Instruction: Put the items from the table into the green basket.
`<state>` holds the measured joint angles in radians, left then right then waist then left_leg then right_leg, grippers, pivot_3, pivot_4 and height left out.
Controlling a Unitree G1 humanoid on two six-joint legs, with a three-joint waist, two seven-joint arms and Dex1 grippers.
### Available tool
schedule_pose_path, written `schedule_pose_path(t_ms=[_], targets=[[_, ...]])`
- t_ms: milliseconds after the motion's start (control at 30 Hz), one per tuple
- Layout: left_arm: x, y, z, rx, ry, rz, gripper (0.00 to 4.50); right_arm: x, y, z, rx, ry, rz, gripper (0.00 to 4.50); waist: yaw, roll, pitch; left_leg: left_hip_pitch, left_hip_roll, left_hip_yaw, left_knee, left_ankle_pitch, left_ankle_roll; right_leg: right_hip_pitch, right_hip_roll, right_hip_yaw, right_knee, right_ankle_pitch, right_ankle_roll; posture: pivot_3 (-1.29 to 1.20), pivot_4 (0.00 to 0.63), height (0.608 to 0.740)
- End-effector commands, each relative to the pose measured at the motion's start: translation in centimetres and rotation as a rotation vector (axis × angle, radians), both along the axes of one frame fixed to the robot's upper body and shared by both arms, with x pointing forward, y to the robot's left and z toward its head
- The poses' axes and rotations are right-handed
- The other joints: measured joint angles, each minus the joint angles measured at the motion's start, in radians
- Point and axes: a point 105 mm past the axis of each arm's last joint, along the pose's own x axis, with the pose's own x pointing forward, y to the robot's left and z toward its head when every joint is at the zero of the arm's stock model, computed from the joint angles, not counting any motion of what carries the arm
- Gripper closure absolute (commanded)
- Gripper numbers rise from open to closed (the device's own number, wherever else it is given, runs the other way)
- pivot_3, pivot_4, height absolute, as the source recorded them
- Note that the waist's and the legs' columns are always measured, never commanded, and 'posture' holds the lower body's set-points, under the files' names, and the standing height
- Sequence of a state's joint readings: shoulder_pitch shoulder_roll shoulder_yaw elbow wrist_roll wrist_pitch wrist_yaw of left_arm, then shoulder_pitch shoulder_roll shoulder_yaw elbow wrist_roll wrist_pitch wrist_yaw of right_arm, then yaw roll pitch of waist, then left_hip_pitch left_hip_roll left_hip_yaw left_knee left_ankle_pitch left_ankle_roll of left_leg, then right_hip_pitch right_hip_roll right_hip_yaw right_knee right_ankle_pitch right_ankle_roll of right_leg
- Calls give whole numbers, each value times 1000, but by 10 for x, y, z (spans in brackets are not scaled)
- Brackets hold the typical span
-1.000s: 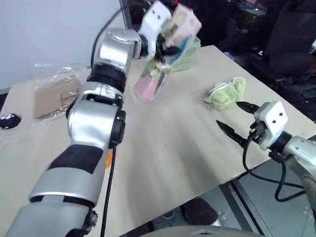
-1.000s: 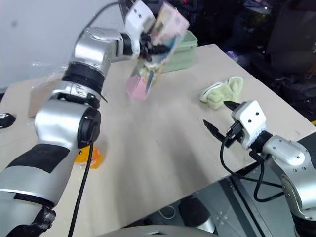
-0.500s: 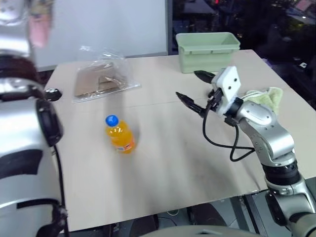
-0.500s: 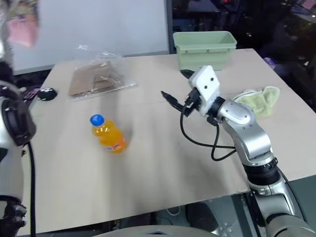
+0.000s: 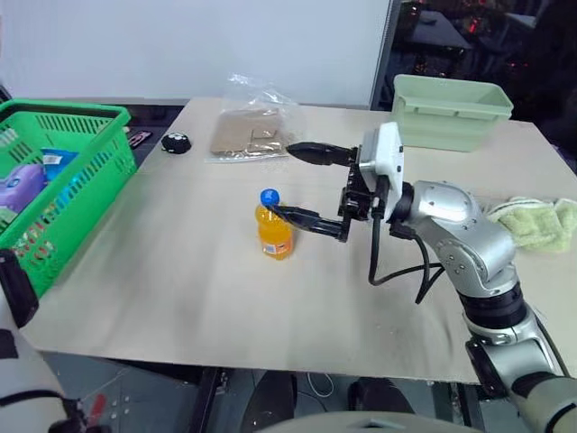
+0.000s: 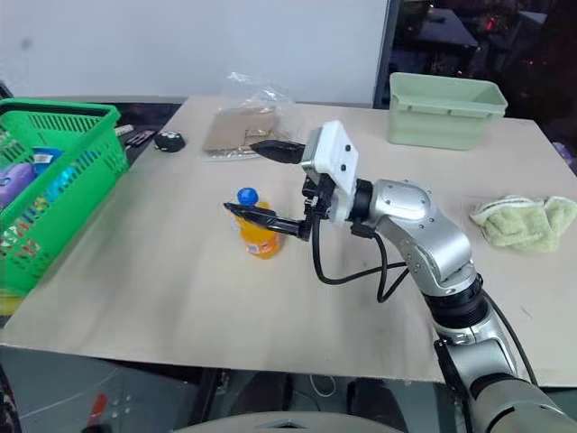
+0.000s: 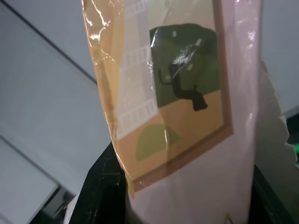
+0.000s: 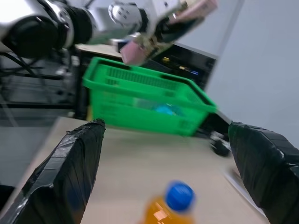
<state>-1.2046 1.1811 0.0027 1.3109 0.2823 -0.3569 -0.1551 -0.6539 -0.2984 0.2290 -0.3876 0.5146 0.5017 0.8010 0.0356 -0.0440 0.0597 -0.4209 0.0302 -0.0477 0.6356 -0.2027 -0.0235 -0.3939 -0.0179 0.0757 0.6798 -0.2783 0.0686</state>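
**Right gripper wide short of the bottle, left gripper holding the carton above the basket**

Right gripper (image 5: 302, 183) has its two black fingers spread wide, and you see them reach over the table (image 5: 180, 271) toward the robot's left. One finger (image 5: 311, 152) points past the clear bag with brown contents (image 5: 250, 135); the other finger (image 5: 311, 220) is in the air, above and short of the small orange drink bottle with blue cap (image 5: 273, 225). It does not touch the bottle. The bottle stands upright near the middle of the table.

Your left gripper (image 8: 154, 35) is pressed on the long pink carton (image 7: 196, 116), which you see close in the left wrist view. In the right wrist view this carton is held up in the air above the green basket (image 5: 86, 167).

The basket stands at the left edge of the table and already has some small goods (image 5: 22, 185) inside. A pale green tub (image 5: 448, 110) and a green cloth (image 5: 541, 221) are on the right side.
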Motion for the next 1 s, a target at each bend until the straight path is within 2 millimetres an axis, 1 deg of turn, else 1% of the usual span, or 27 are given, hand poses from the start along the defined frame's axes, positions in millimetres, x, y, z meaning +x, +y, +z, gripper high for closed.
schedule_pose_path(t_ms=[33, 133, 200, 233, 267, 300, 333, 367, 400, 467, 500, 567, 633, 667, 733, 800, 900, 933, 1000], targets=[[-9, 6, 4, -1, -35, 16, 2496, -7, 1, 6, -10, -38, 28, 0, 7, -2, -1, 1, 1, 0, 0, 1, -1, 1, 0, -1, 0, 0, 0, 94, 0, 740], [-11, 14, -11, -23, -1, 42, 2496, -6, 0, 6, -20, -39, 17, 0, 4, -3, -2, 2, 1, 0, 0, 1, -1, 2, 0, -1, 0, 0, -1, 92, 0, 740], [-14, 18, -18, -58, 7, 40, 1927, -8, 0, 6, -24, -42, 16, 0, 2, -3, -3, 2, 2, 0, 0, 1, -1, 2, 1, -1, 1, 1, -1, 88, 0, 740], [-16, 21, -20, -74, 4, 45, 1728, -8, 0, 6, -26, -43, 16, 0, 1, -3, -3, 2, 2, 0, 0, 1, -1, 2, 1, -1, 1, 1, -2, 86, 0, 740], [-17, 23, -22, -91, -3, 44, 1335, -9, -1, 6, -28, -44, 15, 0, 0, -3, -3, 2, 3, 0, -1, 1, -1, 1, 2, -2, 1, 2, -3, 83, 0, 740], [-19, 24, -24, -96, -9, 49, 774, -9, -1, 6, -30, -44, 12, 0, 0, -3, -3, 2, 3, 0, -1, 1, -1, 1, 2, -2, 1, 2, -3, 83, 0, 740], [-20, 25, -25, -103, -17, 49, 338, -9, -1, 6, -31, -44, 9, 0, -1, -3, -3, 2, 4, 0, -1, 1, -1, 1, 2, -2, 1, 2, -4, 77, 0, 740], [-21, 26, -26, -120, -29, 35, 159, -9, -2, 6, -33, -43, 3, 0, -2, -3, -3, 2, 4, 0, -2, 1, -1, 1, 3, -2, 1, 2, -4, 75, 0, 740], [-21, 25, -27, -134, -38, 18, 159, -9, -3, 6, -34, -41, -3, 0, -2, -3, -3, 2, 5, 0, -2, 1, -1, 0, 3, -2, 1, 3, -4, 73, 0, 740], [-16, 16, -24, -183, -78, -71, 159, -8, -6, 5, -38, -38, -20, 0, -4, -4, -4, 2, 6, 0, -2, 1, -1, 0, 4, -3, 1, 3, -5, 72, 0, 740], [-9, 6, -22, -234, -99, -166, 159, -7, -9, 4, -41, -36, -34, 0, -2, -5, -4, 2, 7, 0, -2, 1, -1, 1, 5, -3, 1, 4, -6, 70, 0, 740], [5, -20, -20, -307, -89, -377, 159, -6, -14, 2, -47, -31, -57, 0, 5, -6, -5, 2, 7, 0, -2, 1, -2, 1, 4, -4, 1, 4, -6, 71, 0, 740], [18, -59, -22, -491, -43, -693, 159, -2, -22, 0, -59, -23, -93, 0, 10, -6, -5, 2, 7, 0, -1, 3, -4, 3, 3, -6, 0, 4, -7, 71, 0, 740], [18, -81, -27, -562, 8, -837, 159, -1, -25, -2, -66, -19, -111, 0, 8, -6, -6, 2, 8, 1, -1, 3, -5, 5, 2, -9, -1, 4, -7, 71, 0, 740], [7, -118, -43, -648, 130, -1023, 159, 3, -33, -5, -85, -13, -148, 0, -12, -5, -9, 4, 9, 3, -1, 3, -5, 7, 1, -7, -1, 4, -7, 69, 0, 740], [-13, -144, -61, -735, 226, -1118, 159, 5, -39, -8, -101, -5, -179, 0, -41, -2, -10, 5, 8, 6, -1, 2, -4, 7, -1, -4, -1, 4, -7, 69, 0, 740], [-41, -176, -82, -844, 373, -1219, 159, 7, -44, -9, -106, 8, -206, 0, -78, -1, -9, 6, 11, 6, -2, 2, -4, 6, 1, -3, 1, 4, -7, 76, 0, 740], [-46, -182, -86, -851, 404, -1225, 159, 8, -45, -9, -107, 12, -211, 0, -82, 0, -9, 7, 12, 5, -2, 2, -3, 5, 3, -4, 2, 4, -7, 82, 0, 740], [-56, -205, -103, -835, 517, -1257, 159, 9, -48, -10, -113, 21, -223, 0, -79, 2, -9, 8, 14, 3, -2, 2, -3, 5, 7, -5, 4, 4, -8, 79, 0, 740]])
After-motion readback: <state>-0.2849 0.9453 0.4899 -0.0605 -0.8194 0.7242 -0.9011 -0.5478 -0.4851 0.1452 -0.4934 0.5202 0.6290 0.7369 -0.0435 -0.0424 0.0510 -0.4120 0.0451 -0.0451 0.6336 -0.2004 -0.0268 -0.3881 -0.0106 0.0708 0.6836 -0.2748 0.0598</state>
